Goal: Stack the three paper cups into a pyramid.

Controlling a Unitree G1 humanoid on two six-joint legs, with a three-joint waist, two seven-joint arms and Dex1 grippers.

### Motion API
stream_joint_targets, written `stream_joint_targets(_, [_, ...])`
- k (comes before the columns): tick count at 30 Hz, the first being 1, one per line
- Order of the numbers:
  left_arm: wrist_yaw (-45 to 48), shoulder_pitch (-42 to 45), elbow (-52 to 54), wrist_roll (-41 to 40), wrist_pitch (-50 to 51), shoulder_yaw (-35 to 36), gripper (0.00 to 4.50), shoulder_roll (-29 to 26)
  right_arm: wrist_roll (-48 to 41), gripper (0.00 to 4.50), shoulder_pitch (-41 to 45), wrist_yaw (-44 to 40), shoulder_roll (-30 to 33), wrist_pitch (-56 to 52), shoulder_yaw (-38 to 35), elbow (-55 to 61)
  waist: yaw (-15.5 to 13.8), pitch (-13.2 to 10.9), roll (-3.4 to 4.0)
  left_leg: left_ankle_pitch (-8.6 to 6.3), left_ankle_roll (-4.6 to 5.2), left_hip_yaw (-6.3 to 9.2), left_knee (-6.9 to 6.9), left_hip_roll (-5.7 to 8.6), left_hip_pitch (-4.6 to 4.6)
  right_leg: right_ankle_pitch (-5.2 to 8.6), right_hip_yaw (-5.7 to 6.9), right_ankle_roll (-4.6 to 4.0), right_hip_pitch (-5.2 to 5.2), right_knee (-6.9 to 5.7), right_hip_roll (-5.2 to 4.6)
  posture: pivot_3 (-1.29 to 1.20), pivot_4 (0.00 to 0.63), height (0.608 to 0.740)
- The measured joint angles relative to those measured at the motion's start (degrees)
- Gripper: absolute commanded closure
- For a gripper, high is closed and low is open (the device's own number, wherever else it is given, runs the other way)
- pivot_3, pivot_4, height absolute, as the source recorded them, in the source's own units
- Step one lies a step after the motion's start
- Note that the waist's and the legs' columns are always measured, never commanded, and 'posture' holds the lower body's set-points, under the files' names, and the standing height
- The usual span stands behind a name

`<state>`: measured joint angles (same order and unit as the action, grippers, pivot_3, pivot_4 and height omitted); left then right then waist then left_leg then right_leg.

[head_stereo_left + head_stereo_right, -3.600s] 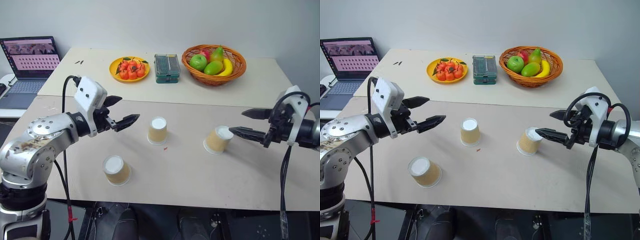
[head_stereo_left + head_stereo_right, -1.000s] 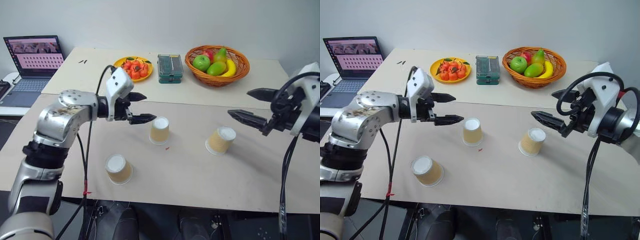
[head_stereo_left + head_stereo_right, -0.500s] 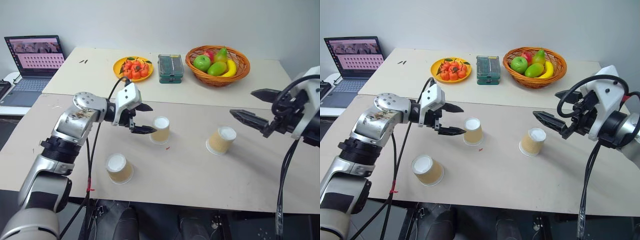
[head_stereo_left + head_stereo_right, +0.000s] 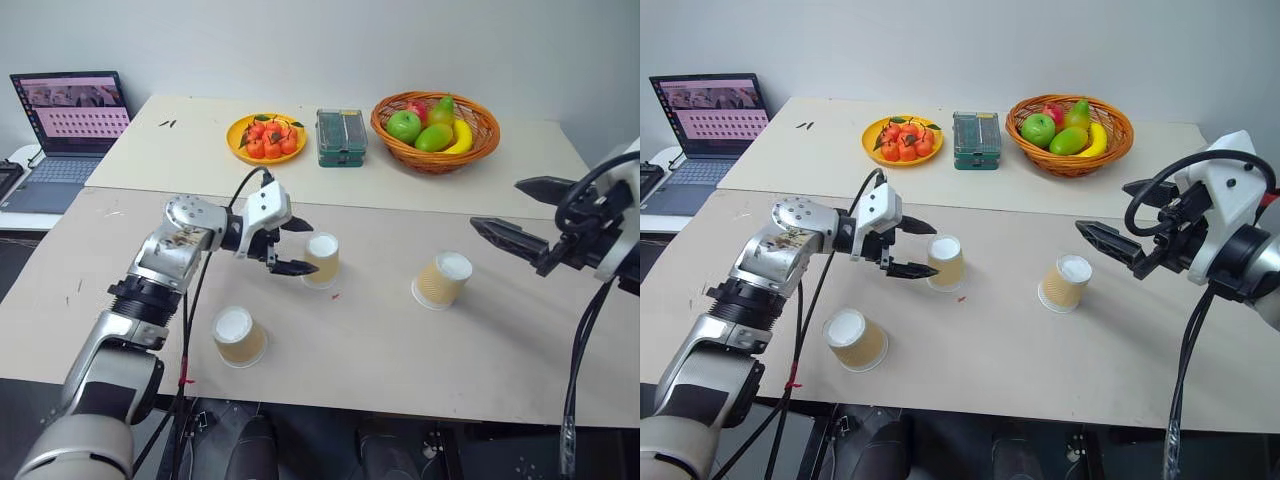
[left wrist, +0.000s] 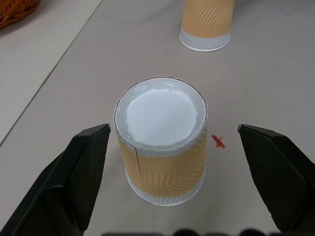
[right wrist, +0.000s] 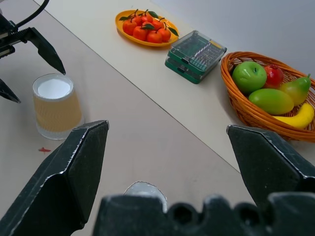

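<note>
Three tan paper cups stand upside down on the table, white bases up: a middle cup [image 4: 322,260], a right cup [image 4: 441,279] and a near-left cup [image 4: 238,336]. My left gripper [image 4: 306,248] is open, pointing sideways at the middle cup, one fingertip behind the cup's left side and one in front of it. In the left wrist view this cup [image 5: 161,142] sits just ahead, between the spread fingers [image 5: 81,167], untouched. My right gripper [image 4: 497,204] hangs open above and to the right of the right cup, clear of it. No pyramid is formed.
On the back table stand an orange plate of tangerines [image 4: 262,138], a green box [image 4: 341,136] and a wicker fruit basket [image 4: 433,160]. A laptop [image 4: 70,110] is at the far left. A small red mark [image 4: 333,296] lies beside the middle cup.
My left gripper has sunk and moved right toward the middle cup, and its open fingertips now stand on either side of the cup's left side. The right gripper has risen, still open.
</note>
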<state>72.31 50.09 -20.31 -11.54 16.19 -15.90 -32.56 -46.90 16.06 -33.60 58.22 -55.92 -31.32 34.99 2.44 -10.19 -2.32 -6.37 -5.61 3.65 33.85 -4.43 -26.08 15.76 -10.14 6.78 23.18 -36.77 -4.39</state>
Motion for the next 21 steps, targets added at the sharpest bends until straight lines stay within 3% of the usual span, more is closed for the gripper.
stream_joint_targets(6, [0.71,1.12,-3.14,1.22,-3.34,0.05,0.05,1.67,-0.01,0.0,-1.1,0.07,0.18,0.0,-1.52,0.72,0.05,0.0,0.0,0.0,0.0,0.01,0.0,0.0,0.0,0.0,0.0,0.01,-0.01,-0.01,0.0,0.0,0.15,0.74])
stream_joint_targets(9, [0.86,1.55,-4.42,1.31,-3.77,0.13,0.75,2.79,-0.01,0.0,-1.3,0.19,0.23,0.0,-1.8,0.82,0.02,0.0,0.0,0.0,0.0,0.01,0.01,0.0,0.0,0.0,0.0,0.01,-0.01,-0.02,0.0,0.0,0.15,0.74])
stream_joint_targets(12, [0.85,2.03,-5.41,1.5,-3.89,0.58,1.77,3.67,-0.01,0.0,-1.34,0.47,0.34,0.0,-1.84,1.02,0.03,0.0,0.0,0.0,0.0,0.02,0.0,0.0,0.0,0.01,0.0,0.01,-0.01,-0.02,0.0,0.0,0.15,0.74])
stream_joint_targets(21, [0.85,2.09,-5.14,2.42,-4.24,1.28,1.77,4.02,0.0,0.0,-1.59,1.08,0.73,0.0,-2.88,1.11,0.02,0.0,0.0,0.0,0.0,0.03,0.01,0.01,0.0,0.01,0.01,0.01,-0.01,-0.03,0.0,0.0,0.15,0.74])
